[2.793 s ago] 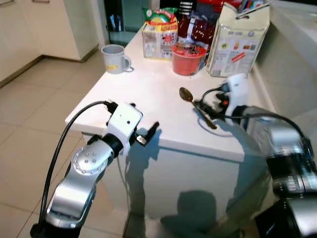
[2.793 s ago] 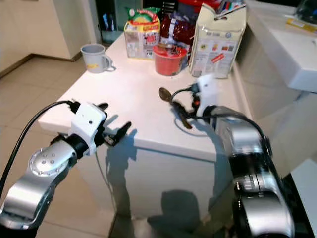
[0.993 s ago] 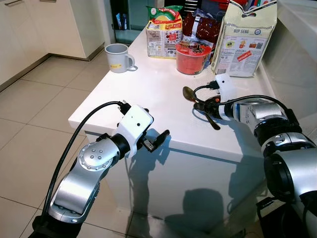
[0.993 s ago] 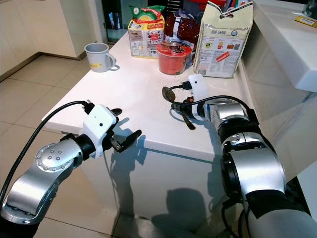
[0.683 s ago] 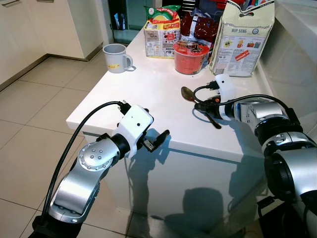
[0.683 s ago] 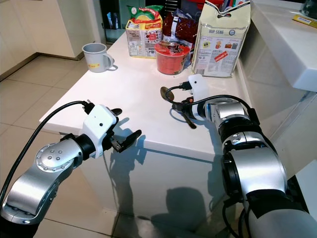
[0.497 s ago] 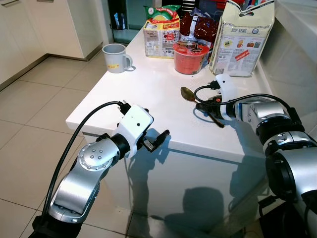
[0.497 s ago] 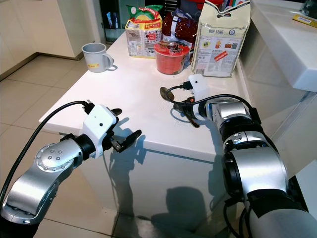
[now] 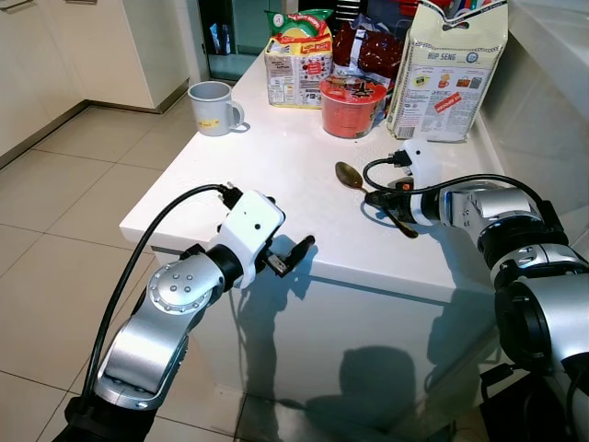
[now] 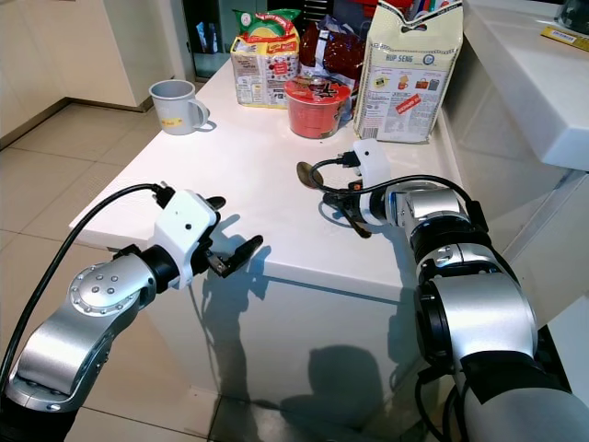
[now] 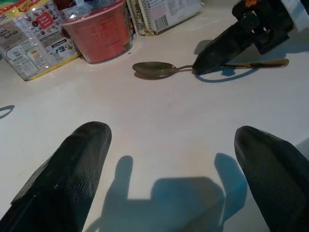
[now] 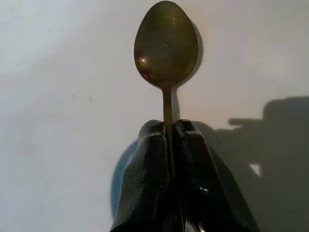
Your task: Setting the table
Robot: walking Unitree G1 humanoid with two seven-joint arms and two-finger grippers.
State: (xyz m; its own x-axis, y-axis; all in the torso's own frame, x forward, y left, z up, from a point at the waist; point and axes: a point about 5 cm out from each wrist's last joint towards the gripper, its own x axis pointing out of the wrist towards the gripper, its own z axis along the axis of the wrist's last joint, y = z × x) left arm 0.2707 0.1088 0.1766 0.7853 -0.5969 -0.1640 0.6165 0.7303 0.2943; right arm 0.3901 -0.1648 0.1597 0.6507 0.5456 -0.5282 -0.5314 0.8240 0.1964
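Now | right gripper (image 12: 169, 140) fingers clamped on spoon (image 12: 165, 46) over counter (image 9: 276, 175) | left gripper (image 9: 293, 252) fingers spread, level at edge

Bronze spoon (image 9: 372, 193), flat on white countertop (image 9: 267, 166), handle pinched

Left gripper (image 9: 283, 254) forward, fingers (image 11: 72, 169) spread wide; right gripper (image 12: 169, 140) low, fingers pinched together.

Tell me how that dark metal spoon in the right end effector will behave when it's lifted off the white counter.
The dark metal spoon looks thin and rigid, so it should lift without bending. The right end effector pinches only its narrow handle, so the bowl end may swing or twist. Its smooth surface could slip between the fingers above the white counter.
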